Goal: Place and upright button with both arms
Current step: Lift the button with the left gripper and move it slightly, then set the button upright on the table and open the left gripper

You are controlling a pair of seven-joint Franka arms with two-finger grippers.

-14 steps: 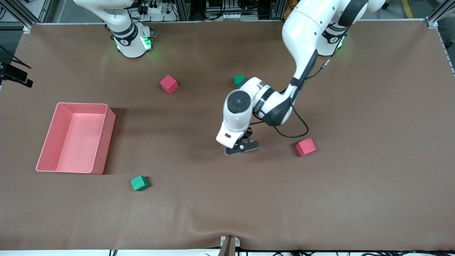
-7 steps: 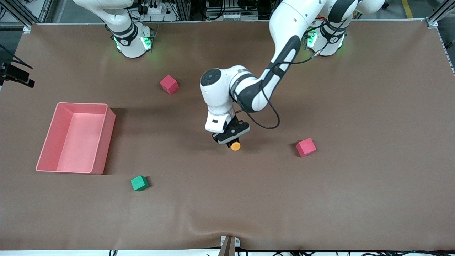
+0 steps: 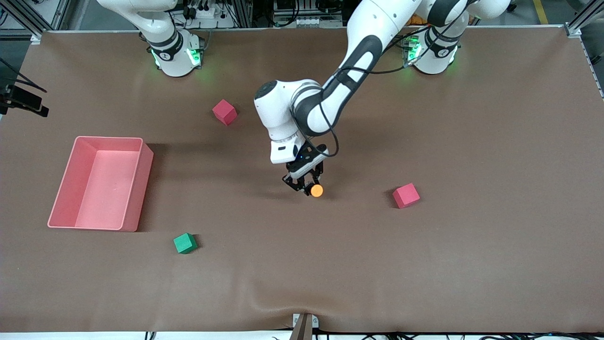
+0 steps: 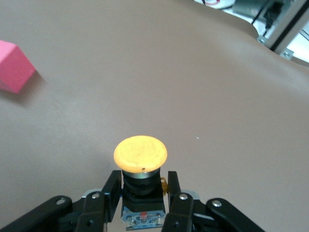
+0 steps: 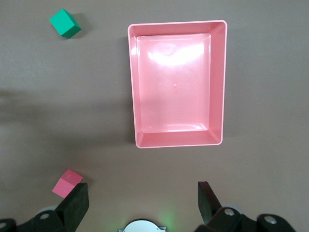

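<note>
Left claw (image 3: 307, 185) swung round, clamping button (image 3: 316, 190)

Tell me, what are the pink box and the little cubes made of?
The pink box looks like smooth, shiny plastic: light glints off its floor. The red cubes and the green cube look like soft foam, dull with no shine, though touch alone would settle it.

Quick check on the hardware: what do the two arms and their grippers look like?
Both arms are glossy white with black joint bands and green-lit bases. The left arm carries a loose black cable to its black two-finger left gripper. The right gripper has black fingers too.
</note>
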